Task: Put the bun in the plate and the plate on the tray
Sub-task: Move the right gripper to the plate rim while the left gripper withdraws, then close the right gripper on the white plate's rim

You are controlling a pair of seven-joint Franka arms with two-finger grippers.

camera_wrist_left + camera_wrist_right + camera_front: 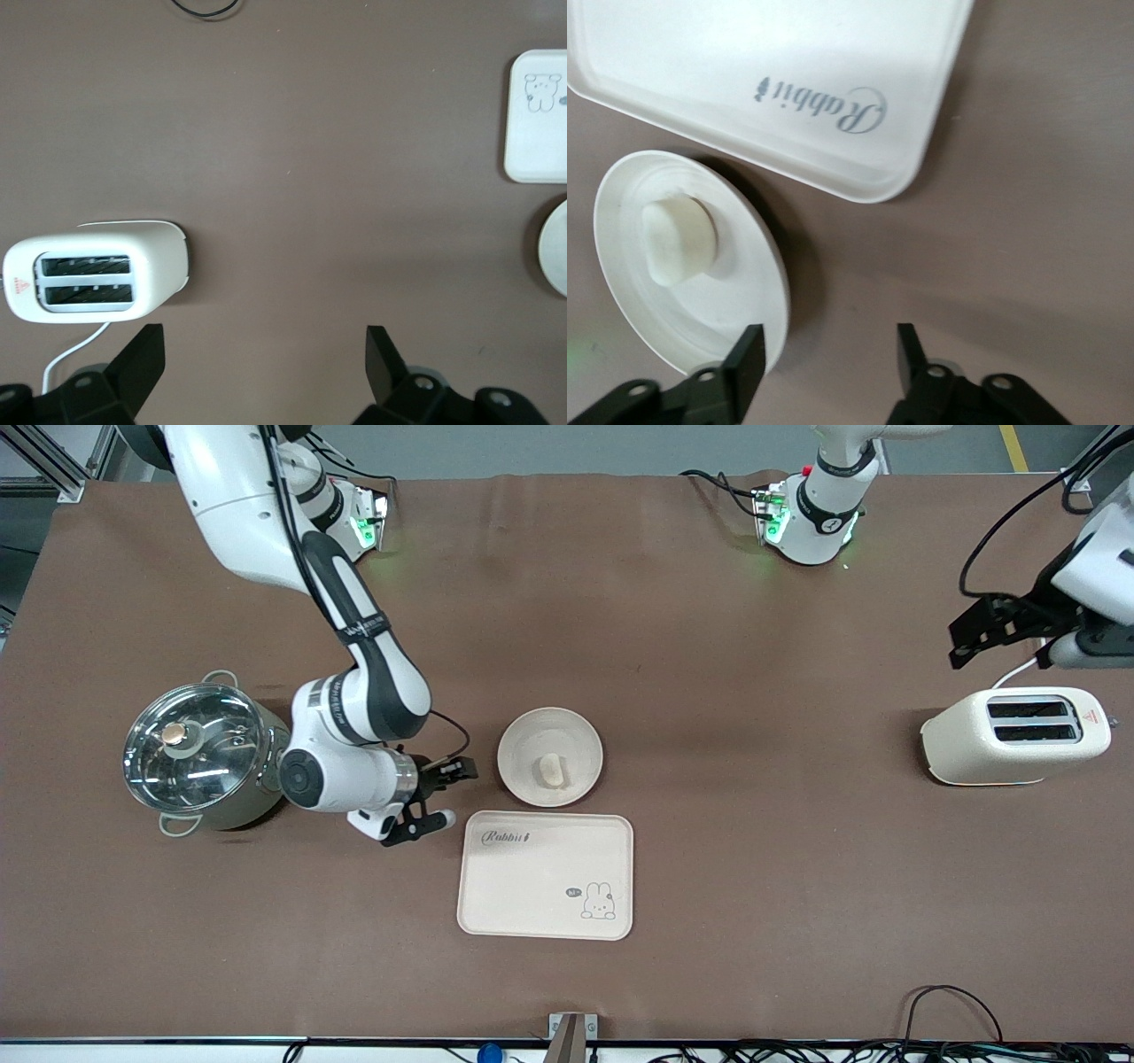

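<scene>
- Bun [551, 770] sits in the middle of the plate [518, 737], so by my read the first half of the job is done and the plate-to-tray move is what remains.
- Plate rests on the brown table, just beside the tray [496, 912] and farther from the front camera than it; the right wrist view shows a thin strip of table between the two rims.
- Right gripper [433, 797] hangs low beside the plate, toward the right arm's end of the table, fingers spread wide and empty, one fingertip at the plate's rim in the right wrist view.
- Risk one: the rim is thin and sloped, so a shallow pinch could slip and let the plate drop or tip.
- Risk two: tilt the plate on the lift and that loose bun could roll off the edge.
- Risk three: the tray's raised lip is right alongside; a low carry could catch it and shove the tray.
- Steel pot [199, 755] with its glass lid stands close against the right arm's wrist, so a wide swing could knock it.
- Left gripper [264, 361] moves over the table near the white toaster [1015, 735], fingers wide apart, holding nothing.
</scene>
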